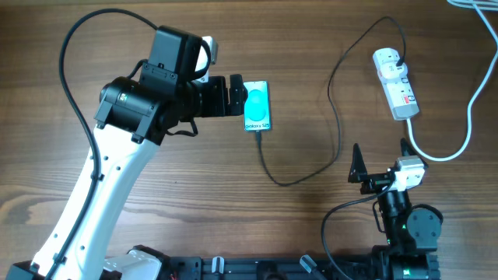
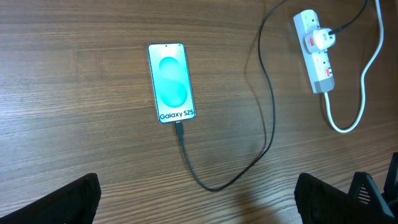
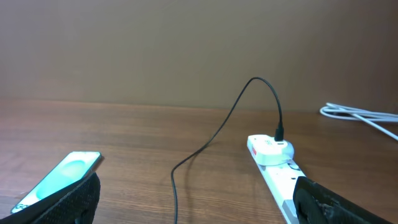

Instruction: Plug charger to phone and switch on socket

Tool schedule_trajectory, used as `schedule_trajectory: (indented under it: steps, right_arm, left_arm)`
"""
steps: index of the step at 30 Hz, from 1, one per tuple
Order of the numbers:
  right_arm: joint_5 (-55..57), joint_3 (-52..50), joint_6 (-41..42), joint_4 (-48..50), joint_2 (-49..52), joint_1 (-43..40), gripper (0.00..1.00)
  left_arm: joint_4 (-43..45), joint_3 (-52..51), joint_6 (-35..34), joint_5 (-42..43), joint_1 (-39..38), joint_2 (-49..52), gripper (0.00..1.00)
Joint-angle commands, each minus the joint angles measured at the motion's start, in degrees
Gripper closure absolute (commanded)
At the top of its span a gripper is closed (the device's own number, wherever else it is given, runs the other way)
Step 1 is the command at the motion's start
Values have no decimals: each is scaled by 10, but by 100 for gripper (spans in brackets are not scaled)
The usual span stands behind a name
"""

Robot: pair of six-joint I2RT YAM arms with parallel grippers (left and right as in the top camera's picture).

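1. Overhead view: the left gripper (image 1: 240, 95) hangs over the left edge of the phone (image 1: 257, 106), its jaws spread wide and holding nothing.
2. Left wrist view: the left gripper's two black fingertips (image 2: 62, 199) show only at the bottom corners, well apart, with bare table (image 2: 74, 93) between them.
3. Beyond them the phone (image 2: 171, 82) lies flat, screen up and lit teal and white.
4. The charger (image 2: 272, 118) meets the phone's near edge; its tip looks seated in the port.
5. From there the black cable loops near and to the right, then runs far and arcs over to a white plug (image 2: 318, 40) on the socket (image 2: 314, 62).
6. Overhead, the right gripper (image 1: 381, 155) sits at the near right, jaws wide apart and empty, just near of the socket (image 1: 397, 89).
7. The socket lies at the far right, well apart from the phone, and its thick white cord (image 1: 459, 132) curls off to the right.
8. Right wrist view: the socket (image 3: 280, 177) lies ahead on the right and the phone (image 3: 59, 177) on the left.
9. Whether the red switch is on cannot be told.
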Motion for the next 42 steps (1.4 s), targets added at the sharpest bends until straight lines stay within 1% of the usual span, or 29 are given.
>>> schedule_trajectory:
  steps: [1, 6, 9, 27, 29, 32, 42]
  right_arm:
    - [42, -5, -2, -1, -8, 3, 1]
    - [53, -5, -7, -1, -8, 3, 0]
    - [54, -5, 10, -1, -8, 3, 0]
    - [49, -5, 8, 0, -8, 3, 0]
    - [50, -5, 5, 0, -8, 3, 0]
    - [49, -5, -23, 0, -8, 3, 0]
    - [51, -5, -18, -1, -8, 3, 0]
  left_arm:
    - [0, -2, -5, -6, 3, -3, 0]
    - [0, -2, -5, -6, 3, -3, 0]
    - [0, -2, -5, -6, 3, -3, 0]
    - [0, -2, -5, -6, 3, -3, 0]
    - [0, -2, -5, -6, 3, -3, 0]
    - [0, -2, -5, -6, 3, -3, 0]
    - [0, -2, -5, -6, 3, -3, 0]
